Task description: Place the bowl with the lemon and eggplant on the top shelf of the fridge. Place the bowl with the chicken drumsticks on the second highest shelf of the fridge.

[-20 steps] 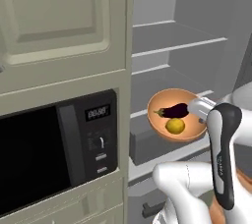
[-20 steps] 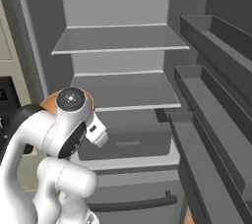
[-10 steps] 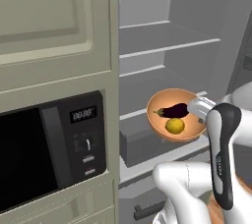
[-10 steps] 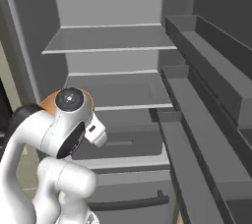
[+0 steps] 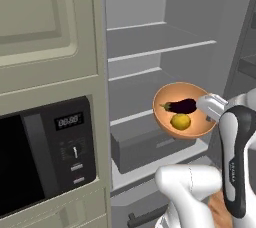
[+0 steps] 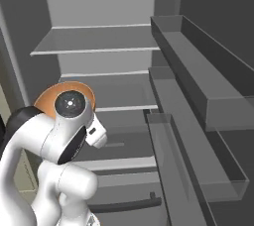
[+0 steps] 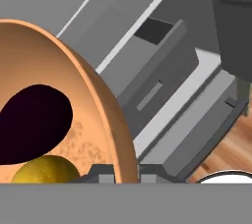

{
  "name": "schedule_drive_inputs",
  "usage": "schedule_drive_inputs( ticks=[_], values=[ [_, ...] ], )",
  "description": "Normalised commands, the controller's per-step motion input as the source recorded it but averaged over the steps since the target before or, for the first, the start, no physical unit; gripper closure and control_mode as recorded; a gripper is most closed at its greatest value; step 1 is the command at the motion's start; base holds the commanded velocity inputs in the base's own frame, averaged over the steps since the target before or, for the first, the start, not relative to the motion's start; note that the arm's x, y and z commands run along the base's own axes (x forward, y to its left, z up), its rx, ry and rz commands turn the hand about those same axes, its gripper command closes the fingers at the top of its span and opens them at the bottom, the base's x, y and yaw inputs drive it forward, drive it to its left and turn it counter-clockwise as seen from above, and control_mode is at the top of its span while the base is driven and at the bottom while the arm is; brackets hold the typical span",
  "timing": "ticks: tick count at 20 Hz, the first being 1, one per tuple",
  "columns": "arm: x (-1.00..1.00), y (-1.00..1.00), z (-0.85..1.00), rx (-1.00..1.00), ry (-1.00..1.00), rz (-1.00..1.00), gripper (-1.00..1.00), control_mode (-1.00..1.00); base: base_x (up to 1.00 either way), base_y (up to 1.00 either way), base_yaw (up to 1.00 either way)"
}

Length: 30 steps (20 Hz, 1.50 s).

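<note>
Gripper [image 5: 212,108] clamped on the right rim of the bowl with the lemon and eggplant [image 5: 170,103], holding it in the air in front of the open fridge [image 5: 150,47], level with the gap between the lower shelf and the grey drawer [image 5: 145,144]. Inside the bowl, eggplant [image 5: 181,105] lying across the middle, lemon [image 5: 180,121] just below it and touching or nearly touching it. In the hand view, 1 finger on each side of the bowl wall [image 7: 98,95], with the dark eggplant [image 7: 34,122] above the lemon [image 7: 44,171]. From the right base view, only an orange arc of the bowl [image 6: 52,96] seen behind the arm's round joint; 2 thin shelves [image 6: 94,46] bare above it, and the door bins [image 6: 198,81] standing open along the right. Black microwave [image 5: 45,157] set in the cabinet to the left of the fridge opening, display reading 00:00. Wooden floor [image 7: 231,144] seen below the fridge base.
</note>
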Motion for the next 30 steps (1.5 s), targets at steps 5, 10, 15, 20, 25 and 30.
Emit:
schedule_drive_inputs(
  ticks=[5, 10, 15, 20, 25, 30],
  values=[
    [-0.16, -0.01, 0.88, 0.13, -0.03, -0.24, 1.0, -1.0, 0.0, 0.0, 0.0],
    [-0.01, 0.0, 1.0, 0.03, 0.0, -0.17, 1.0, -1.0, 0.0, 0.0, 0.0],
    [0.0, 0.0, 1.0, 0.09, 0.01, -0.07, 1.0, -1.0, 0.0, 0.0, 0.0],
    [0.01, 0.09, 0.16, 0.25, -0.29, -0.01, 1.0, -1.0, 0.0, 0.0, 0.0],
    [0.81, 0.65, 0.09, 0.16, -0.16, -0.11, 1.0, -1.0, 0.0, 0.0, 0.0],
    [1.0, 0.58, 0.01, 0.01, 0.08, -0.09, 1.0, -1.0, 0.0, 0.0, 0.0]
  ],
)
